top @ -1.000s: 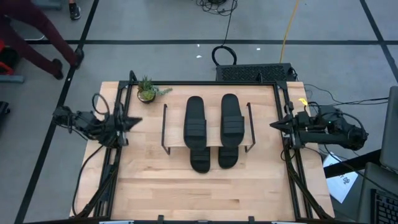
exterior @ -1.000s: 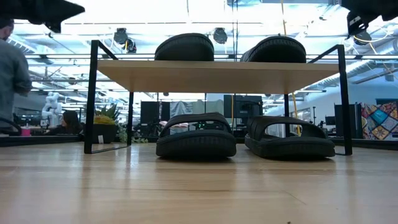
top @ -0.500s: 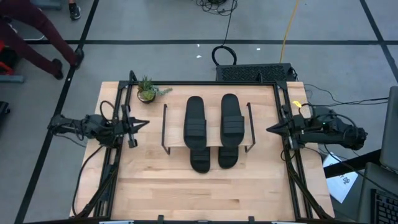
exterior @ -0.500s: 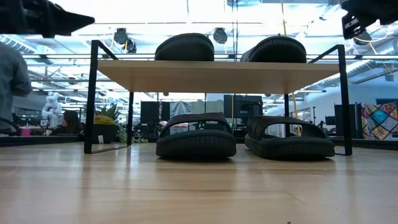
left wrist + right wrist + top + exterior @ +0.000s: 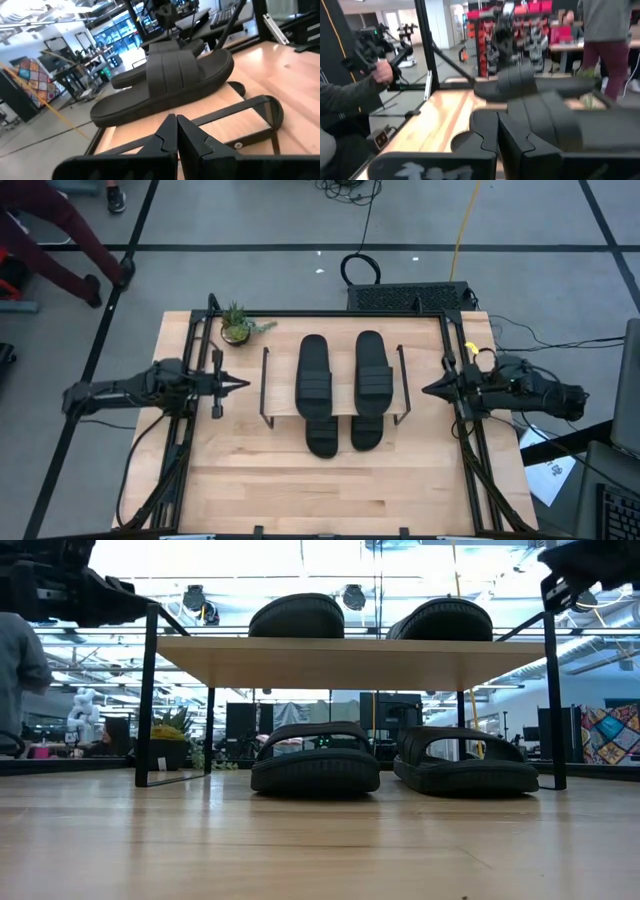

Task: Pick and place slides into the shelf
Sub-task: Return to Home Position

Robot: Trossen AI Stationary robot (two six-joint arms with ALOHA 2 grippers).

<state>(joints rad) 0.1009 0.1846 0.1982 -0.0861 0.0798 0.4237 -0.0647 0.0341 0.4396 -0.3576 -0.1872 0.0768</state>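
**Both grippers edge in toward the rack**

The left arm's dark two-finger gripper [image 5: 243, 385] reaches farther forward than a second ago. The gap is now smaller between its tip and the near wire leg of the low rack with light wooden plank top and thin black wire legs [image 5: 282, 385], straight ahead of it. In the low view it has come down, and its tip now shows almost at the rack's upright. The right arm's dark two-finger gripper [image 5: 427, 390] has also crept forward toward the wire leg facing it, and sits slightly lower in the low view.

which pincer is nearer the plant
Left. The left pincer hovers near the plant, on the left side of the shelf; the right pincer is on the shelf's other side, farther off.
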